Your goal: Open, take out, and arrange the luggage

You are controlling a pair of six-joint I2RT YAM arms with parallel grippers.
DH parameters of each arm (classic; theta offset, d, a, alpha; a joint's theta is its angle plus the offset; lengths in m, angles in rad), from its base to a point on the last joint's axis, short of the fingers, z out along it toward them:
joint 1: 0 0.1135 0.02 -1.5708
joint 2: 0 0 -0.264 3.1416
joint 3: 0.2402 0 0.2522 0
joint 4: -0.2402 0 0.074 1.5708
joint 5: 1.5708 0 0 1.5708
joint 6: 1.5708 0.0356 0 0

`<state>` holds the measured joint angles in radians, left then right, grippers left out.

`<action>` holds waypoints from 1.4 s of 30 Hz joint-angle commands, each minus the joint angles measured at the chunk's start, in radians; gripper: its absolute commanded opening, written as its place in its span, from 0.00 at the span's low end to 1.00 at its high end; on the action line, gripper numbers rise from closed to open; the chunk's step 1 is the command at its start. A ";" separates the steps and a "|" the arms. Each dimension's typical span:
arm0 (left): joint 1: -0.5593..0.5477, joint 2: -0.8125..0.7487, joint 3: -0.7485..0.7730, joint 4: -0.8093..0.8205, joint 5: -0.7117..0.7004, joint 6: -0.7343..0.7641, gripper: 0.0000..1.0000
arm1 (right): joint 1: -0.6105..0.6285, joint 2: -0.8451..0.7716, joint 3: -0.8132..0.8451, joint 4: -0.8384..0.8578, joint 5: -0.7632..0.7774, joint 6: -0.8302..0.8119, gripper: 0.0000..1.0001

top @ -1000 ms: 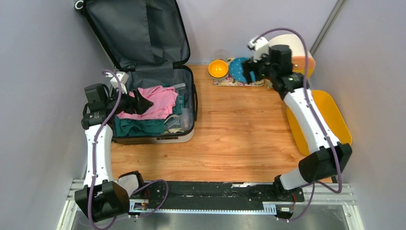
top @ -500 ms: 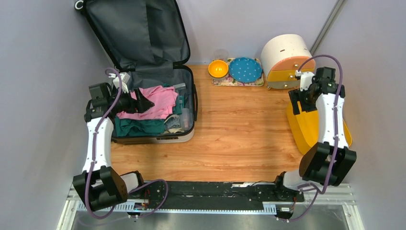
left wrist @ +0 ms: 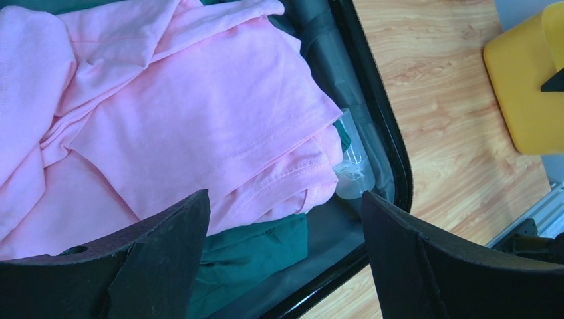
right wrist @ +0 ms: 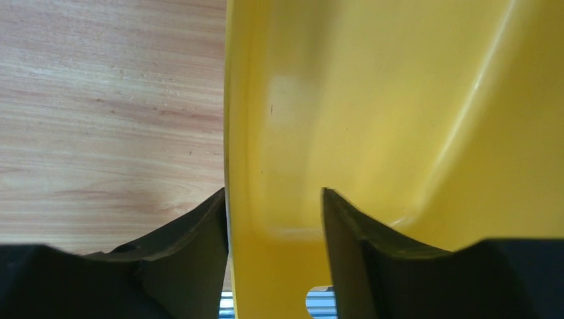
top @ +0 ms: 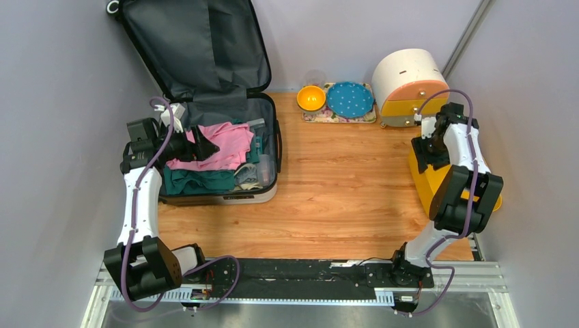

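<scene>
The luggage (top: 220,197) lies open at the left of the table, its dark grey lined lid (top: 198,48) propped against the wall. Inside it are a pink shirt (top: 225,145) over a green garment (top: 198,181) and small items. My left gripper (top: 203,143) hovers open just above the pink shirt (left wrist: 199,119), its fingers spread wide (left wrist: 286,199) near the case's black rim (left wrist: 382,133). My right gripper (top: 425,147) straddles the left rim of the yellow bin (top: 437,183). In the right wrist view one finger is outside and one inside the bin wall (right wrist: 399,100), closing on it (right wrist: 274,193).
A round cream-and-orange drawer box (top: 408,80) stands at the back right. A yellow bowl (top: 311,98) and a blue dotted plate (top: 349,99) sit on a mat at the back. A clear plastic pouch (left wrist: 352,166) lies against the suitcase's right wall. Grey walls close both sides.
My right arm has swung from over the blue plate back and down to the yellow bin, then folded its elbow upward. My left gripper has stayed over the pink shirt.
</scene>
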<state>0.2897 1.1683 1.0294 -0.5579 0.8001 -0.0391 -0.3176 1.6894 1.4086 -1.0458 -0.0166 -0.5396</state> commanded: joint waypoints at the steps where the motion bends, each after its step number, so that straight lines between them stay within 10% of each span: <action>1: 0.003 -0.027 0.012 0.018 -0.004 0.004 0.91 | -0.005 0.015 0.029 0.023 -0.002 0.006 0.50; 8: 0.005 -0.024 0.004 0.026 0.001 0.001 0.91 | 0.009 -0.019 0.029 -0.055 -0.190 -0.016 0.00; 20: 0.003 0.106 0.150 -0.089 -0.010 0.123 0.89 | 0.481 -0.221 -0.144 -0.091 -0.433 -0.099 0.00; 30: 0.003 0.208 0.242 -0.463 0.122 0.848 0.71 | 0.736 -0.247 -0.254 -0.026 -0.413 -0.164 0.00; 34: -0.001 0.231 0.256 -0.542 0.169 1.111 0.69 | 0.756 -0.246 -0.221 -0.085 -0.462 -0.192 0.42; 42: -0.089 0.266 0.235 -0.568 0.148 1.397 0.67 | 0.755 -0.275 -0.116 -0.071 -0.513 -0.062 0.74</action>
<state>0.2447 1.4284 1.2545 -1.1091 0.9077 1.1404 0.4370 1.4696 1.2167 -1.1461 -0.4698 -0.6754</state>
